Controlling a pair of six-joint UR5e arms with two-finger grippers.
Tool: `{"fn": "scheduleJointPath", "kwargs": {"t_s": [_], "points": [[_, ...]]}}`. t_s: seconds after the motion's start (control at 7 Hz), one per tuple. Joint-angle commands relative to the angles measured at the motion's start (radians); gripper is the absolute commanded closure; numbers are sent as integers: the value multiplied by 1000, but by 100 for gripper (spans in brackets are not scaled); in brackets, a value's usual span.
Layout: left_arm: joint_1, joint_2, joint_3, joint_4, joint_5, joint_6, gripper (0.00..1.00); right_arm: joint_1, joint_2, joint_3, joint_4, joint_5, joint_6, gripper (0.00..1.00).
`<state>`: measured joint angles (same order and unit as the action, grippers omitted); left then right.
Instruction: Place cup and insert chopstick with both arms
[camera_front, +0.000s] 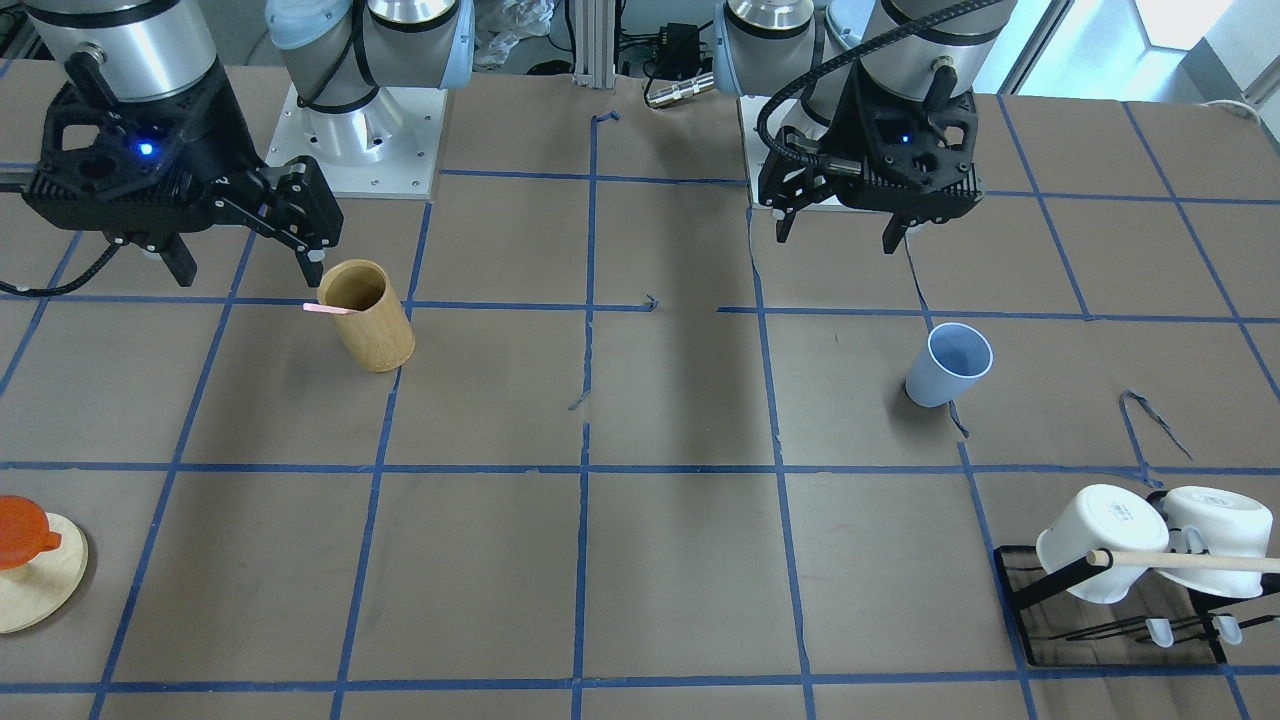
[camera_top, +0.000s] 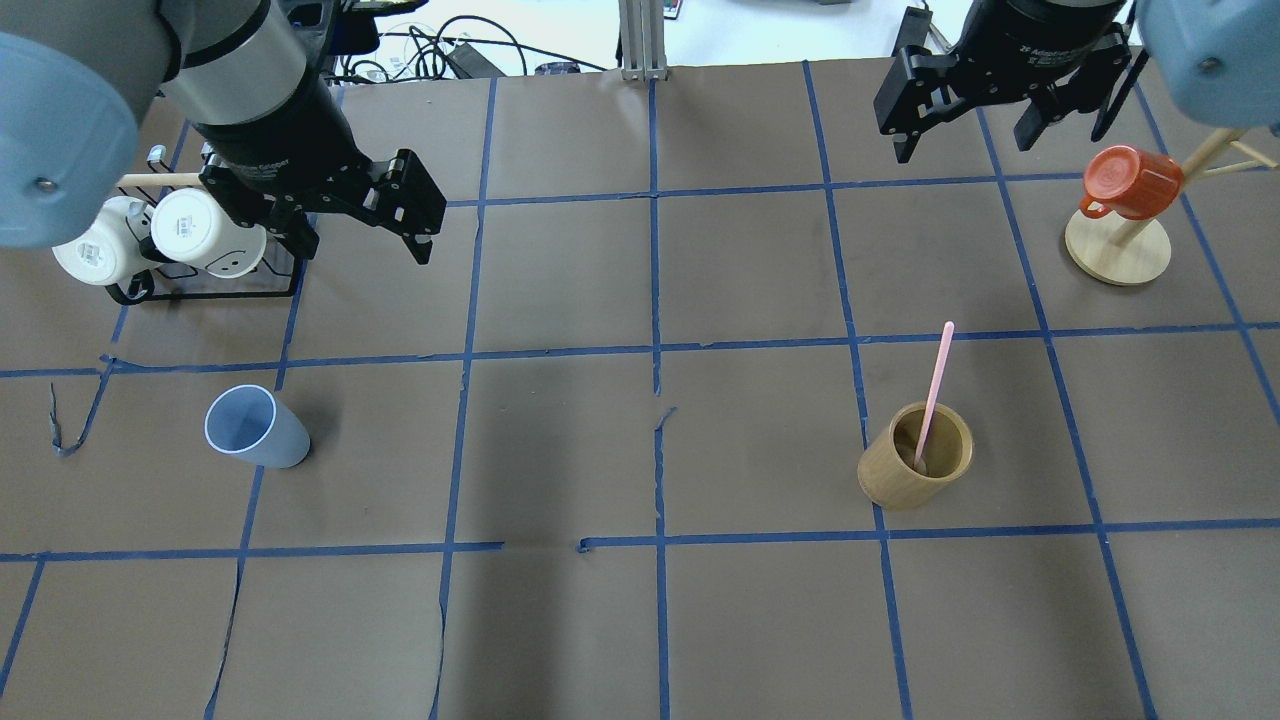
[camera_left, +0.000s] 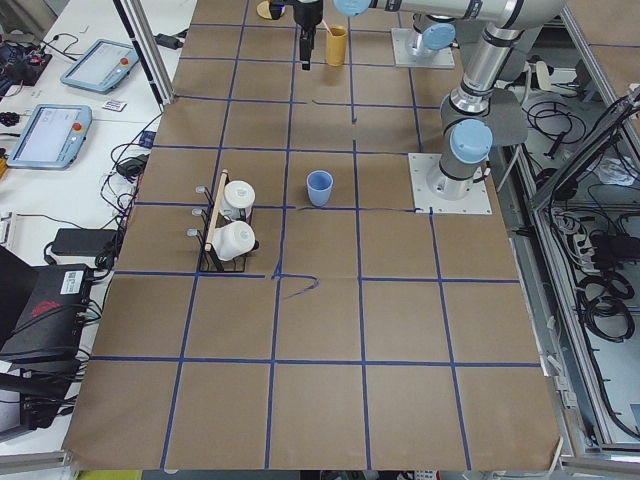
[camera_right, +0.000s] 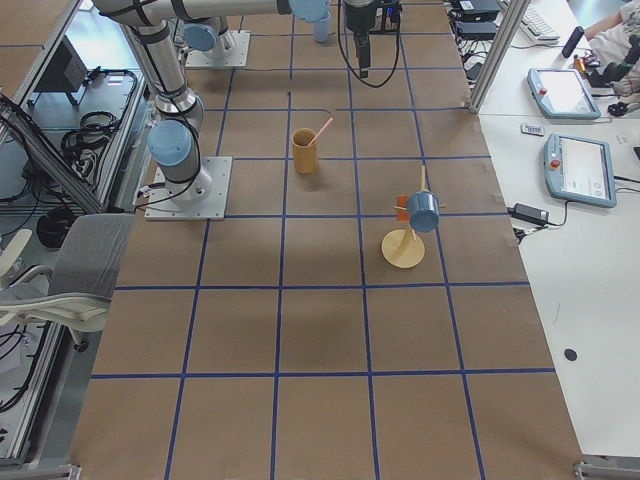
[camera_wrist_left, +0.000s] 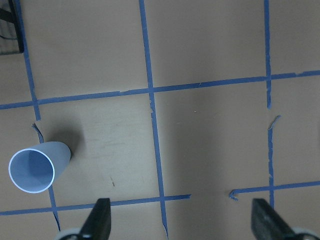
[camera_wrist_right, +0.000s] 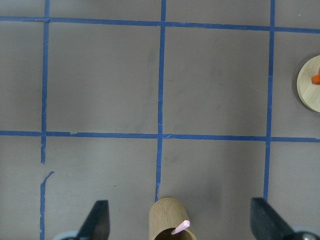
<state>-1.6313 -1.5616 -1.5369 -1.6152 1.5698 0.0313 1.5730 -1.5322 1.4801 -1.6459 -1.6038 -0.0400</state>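
overhead exterior view: the light-blue cup (camera_top: 255, 428) stands upright and empty on the brown surface (camera_top: 560, 450), on the robot's left side, its base at one of the blue tape lines (camera_top: 655, 280) that rule the surface into squares. the left pincer (camera_top: 365, 245) hangs in the air over that side, apart from the cup, its two black fingers spread wide with nothing between them. the left wrist view agrees: both fingertips sit far apart at the bottom edge and the cup lies off to the lower left, outside the gap. the pink chopstick (camera_top: 935, 395) is on the robot's right side. its lower end is down inside a tan bamboo cylinder (camera_top: 890, 485) that stands upright on the surface, and its upper end leans out over the rim on the side away from the robot. the right pincer (camera_top: 967, 140) hangs above the surface, touching neither the cylinder nor the chopstick, fingers likewise spread wide and holding nothing. in the right wrist view the cylinder's mouth and the chopstick's tip show at the bottom edge, between the two fingertips. two white mugs (camera_top: 190, 230) hang tipped on a black rack (camera_top: 200, 293) near the left pincer, and an orange mug (camera_top: 1130, 180) hangs on a wooden stand (camera_top: 1118, 255) at the far right.
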Motion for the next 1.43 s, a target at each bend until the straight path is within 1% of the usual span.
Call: {"fn": "scheduleJointPath", "kwargs": {"t_s": [0.0, 0.43, 0.57, 0.71, 0.86, 1.0, 1.14, 1.29], "points": [[1, 2, 0, -2, -2, -1, 0, -2, 0, 3, -21, -1, 0, 0], [1, 3, 1, -2, -2, -1, 0, -2, -2, 3, -19, -2, -1, 0], [1, 3, 1, -2, -2, -1, 0, -1, -6, 22, 23, -14, 3, 0], [1, 3, 0, -3, -2, -1, 0, -11, -11, 67, 5, -15, 17, 0], [1, 5, 0, -3, -2, -1, 0, -11, -20, 127, 11, -15, 58, 1], [2, 0, -2, 1, -1, -4, 0, -11, -55, 241, -39, -12, 77, 1], [5, 2, -6, 1, -1, -2, 0, -13, -116, 372, -137, -12, 116, 2], [16, 2, -40, 5, 1, -1, 0, -14, -134, 488, -302, -15, 197, 1]]}}
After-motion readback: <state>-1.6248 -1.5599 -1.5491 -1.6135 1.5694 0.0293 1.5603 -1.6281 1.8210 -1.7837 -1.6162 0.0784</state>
